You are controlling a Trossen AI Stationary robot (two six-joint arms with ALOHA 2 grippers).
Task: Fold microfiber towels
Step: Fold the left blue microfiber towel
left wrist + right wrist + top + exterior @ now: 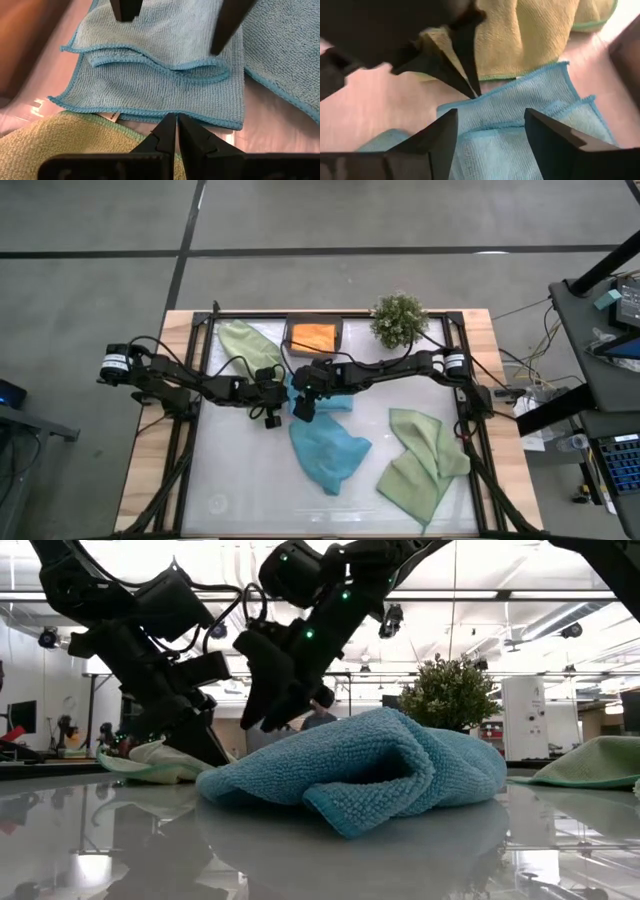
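Note:
A folded teal-blue towel point(150, 90) lies flat on the table between my two grippers. My left gripper point(176, 122) is shut, and its tips stand at that towel's hem, beside a light green towel point(60, 145). My right gripper point(490, 135) hangs open just above the folded towel, a finger toward each side, touching nothing. A second teal towel point(328, 452) lies crumpled nearer the front. Another green towel point(420, 462) lies rumpled at the right. An orange towel point(314, 336) lies folded in the dark tray at the far edge. My left gripper slants down with its shut fingertips at the folded teal towel's hem point(150, 120), on the side next to the green towel. Whether the tips touch the cloth or the table, I cannot tell.
A small potted plant point(398, 320) stands at the far edge, right of the tray point(290, 330). The black frame rails point(470, 430) run along the table's sides. Bare tabletop point(240, 480) shows at the front left.

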